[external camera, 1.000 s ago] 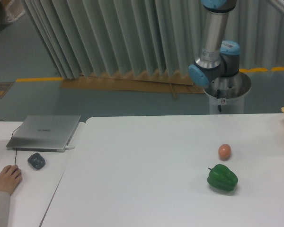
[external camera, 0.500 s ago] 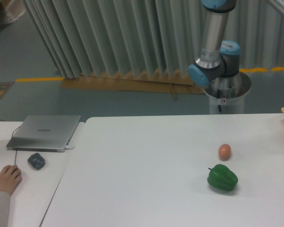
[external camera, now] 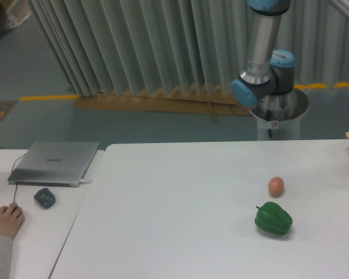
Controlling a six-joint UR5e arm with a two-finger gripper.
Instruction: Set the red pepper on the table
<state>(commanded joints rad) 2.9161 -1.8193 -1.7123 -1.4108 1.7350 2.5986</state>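
Neither gripper nor red pepper showed, so its state was unknowable; the table [external camera: 180, 226] bore 1 green pepper [external camera: 273, 219].

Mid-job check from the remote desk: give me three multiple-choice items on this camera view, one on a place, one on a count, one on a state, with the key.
1. Where does the egg lie relative to the green pepper?
A. Just behind it, nearer the arm's base
B. On the laptop
C. At the table's left edge

2. How many peppers show on the table?
A. None
B. One
C. Three

3. How is the laptop on the side desk?
A. Open
B. Lid shut
C. Standing on edge

Key: 1 A, the egg sits slightly higher in the view, toward the arm's base. 2 B, only the green one is visible; no red pepper is in view. 3 B, it lies flat and closed.
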